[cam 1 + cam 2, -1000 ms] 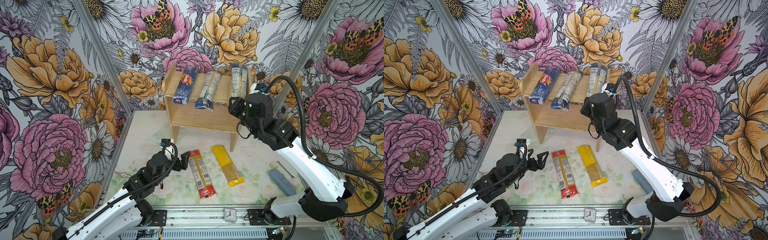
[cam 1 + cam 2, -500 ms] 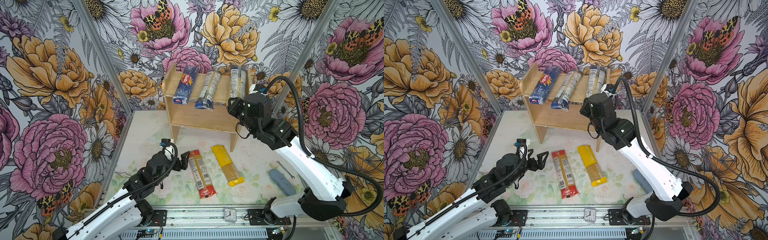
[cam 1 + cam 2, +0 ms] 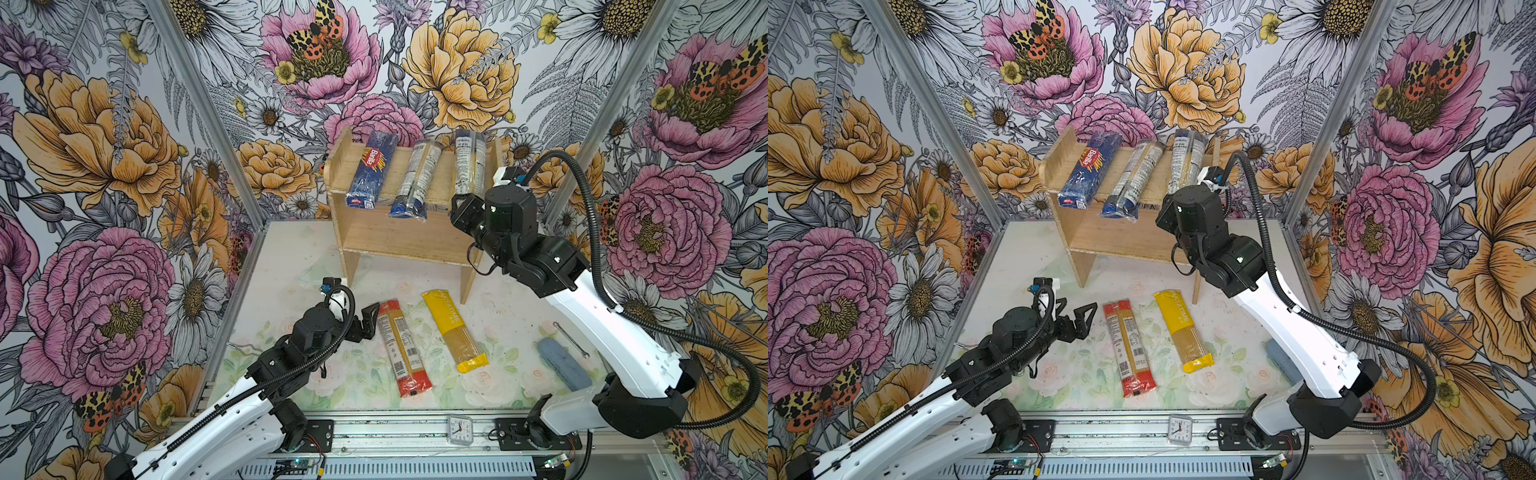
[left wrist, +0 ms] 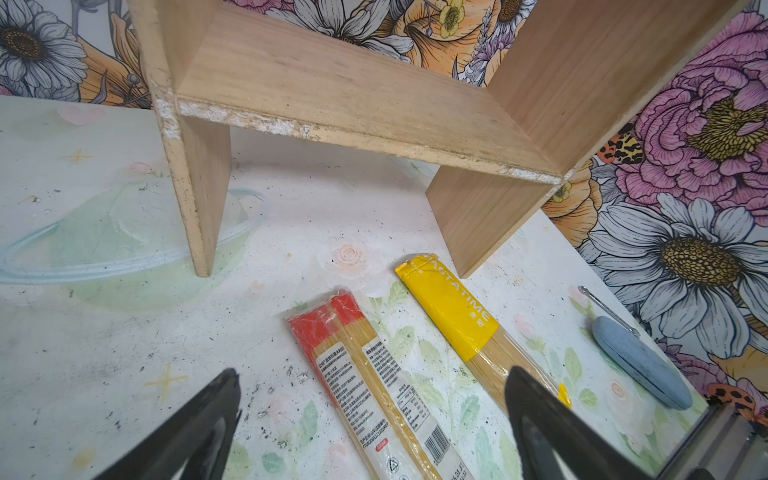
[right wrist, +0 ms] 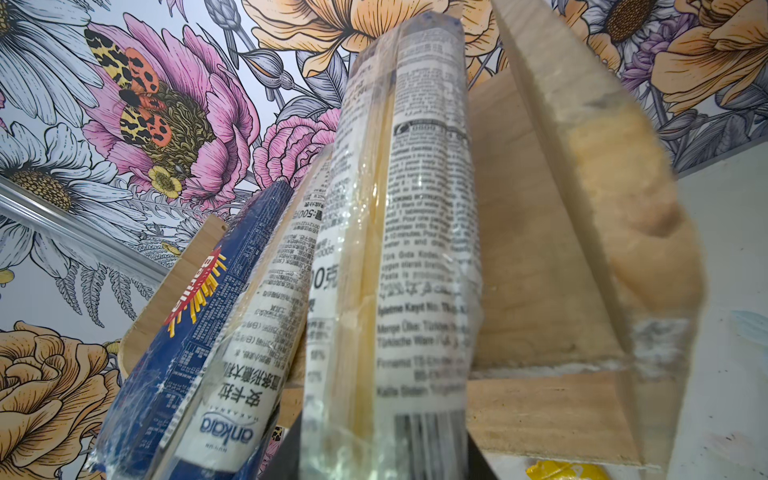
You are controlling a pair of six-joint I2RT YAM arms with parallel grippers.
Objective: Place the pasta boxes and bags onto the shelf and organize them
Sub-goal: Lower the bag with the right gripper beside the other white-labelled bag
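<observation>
The wooden shelf stands at the back. On its top tier lie a dark blue Barilla pack and a clear pack with a blue end. Beside them, at the right end, is another clear pack, and my right gripper is shut on its near end. On the table in front lie a red-ended pack and a yellow pack. My left gripper hangs open just left of the red-ended pack's far end. In the left wrist view the red-ended pack runs between its spread fingers.
A grey-blue oblong pad and a thin metal tool lie at the table's right side. A small clock sits on the front rail. The shelf's right side panel stands close beside the held pack. Flowered walls close in three sides.
My right gripper has edged slightly left along the shelf with the clear pack in it. The left arm has not moved.
</observation>
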